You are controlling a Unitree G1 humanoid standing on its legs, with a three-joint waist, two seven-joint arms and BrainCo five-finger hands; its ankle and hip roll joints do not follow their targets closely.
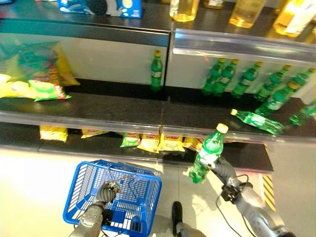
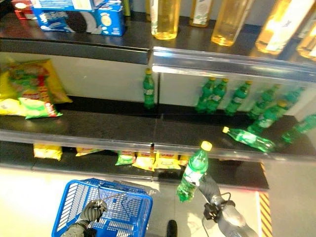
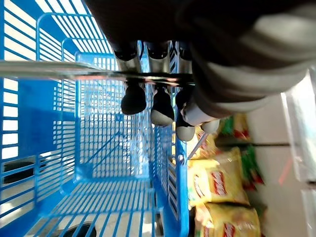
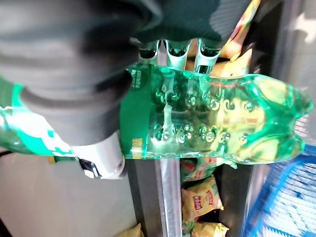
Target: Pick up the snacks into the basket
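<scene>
Your right hand [image 1: 220, 168] has its fingers curled round a green bottle [image 1: 207, 153] with a yellow cap, and it holds it tilted in the air in front of the lowest shelf, to the right of the blue basket [image 1: 84, 195]. In the right wrist view you can see the fingers [image 4: 169, 51] wrapped over the bottle's body. Your left hand [image 1: 106, 192] is closed round the wire handle [image 3: 59, 70] of the basket, which hangs just above the floor. The basket looks empty as far as its mesh bottom shows, so I judge the task is only at its beginning: one item is lifted but nothing is inside yet.

What is left, in my opinion, is to carry the bottle leftward over the basket's rim and let it go there, and then take the other goods. The yellow snack bags [image 1: 154, 142] lie in a row on the lowest shelf, just behind the basket, and bigger chip bags [image 1: 37, 74] lie on the middle shelf at the left.

On the middle shelf at the right stand many more green bottles [image 1: 247, 79], one fallen bottle [image 1: 256, 121] lies on its side, and one single bottle [image 1: 156, 71] stands near the middle. The raised wire handle crosses the basket's opening, so it may stand in the bottle's way
</scene>
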